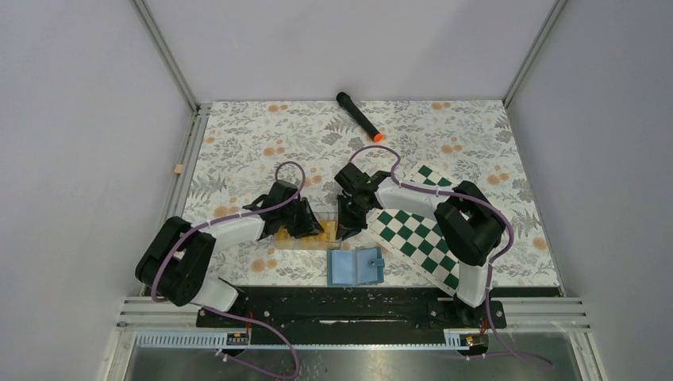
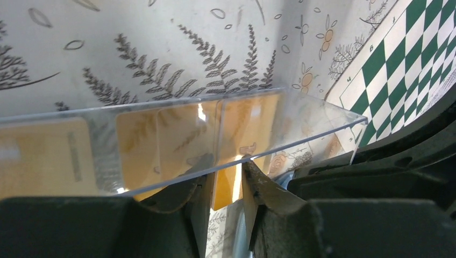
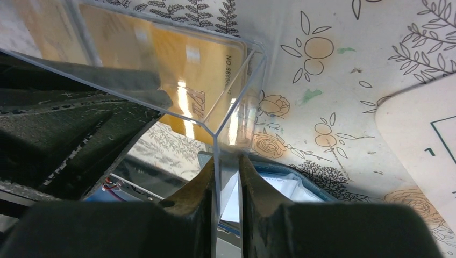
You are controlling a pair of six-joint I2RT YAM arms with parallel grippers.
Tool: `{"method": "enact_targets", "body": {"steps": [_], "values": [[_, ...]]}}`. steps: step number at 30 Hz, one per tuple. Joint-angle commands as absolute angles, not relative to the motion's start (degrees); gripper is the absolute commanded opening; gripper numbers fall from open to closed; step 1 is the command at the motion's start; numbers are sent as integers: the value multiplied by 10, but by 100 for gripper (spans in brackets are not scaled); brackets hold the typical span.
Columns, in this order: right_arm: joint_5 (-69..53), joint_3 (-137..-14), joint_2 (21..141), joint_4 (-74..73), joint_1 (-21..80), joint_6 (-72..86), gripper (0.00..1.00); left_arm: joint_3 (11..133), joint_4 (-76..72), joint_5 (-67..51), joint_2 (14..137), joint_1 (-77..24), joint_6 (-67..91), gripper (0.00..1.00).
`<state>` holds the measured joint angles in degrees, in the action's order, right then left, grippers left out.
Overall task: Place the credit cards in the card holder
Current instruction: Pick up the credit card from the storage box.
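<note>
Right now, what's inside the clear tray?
Orange-yellow credit cards; the left tool is part open at the tray's edge, while the right tool clamps the clear tray. Glare hides their count.

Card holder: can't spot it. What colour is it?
The card holder is blue, clearest from the top external view.

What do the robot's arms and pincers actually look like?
The left arm and right arm are alike: white links, chunky black joints, a purple cable looping along each. The left gripper and right gripper each have two dark, scuffed, tapering fingers.
</note>
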<state>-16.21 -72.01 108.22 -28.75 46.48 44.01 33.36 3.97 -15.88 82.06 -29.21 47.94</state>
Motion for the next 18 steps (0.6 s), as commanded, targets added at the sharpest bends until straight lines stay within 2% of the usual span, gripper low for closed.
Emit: {"method": "enact_targets", "body": {"steps": [1, 10, 15, 18], "values": [[-201, -720, 1069, -263, 465, 444, 10, 355, 67, -135, 860, -310, 470, 28], [-206, -722, 1064, -259, 465, 445, 11, 359, 23, -179, 840, -324, 491, 24], [-203, -721, 1052, -260, 464, 445, 14, 369, 45, -175, 802, -324, 488, 19], [-187, -719, 1042, -260, 465, 444, 17, 372, 53, -178, 789, -324, 485, 12]]}}
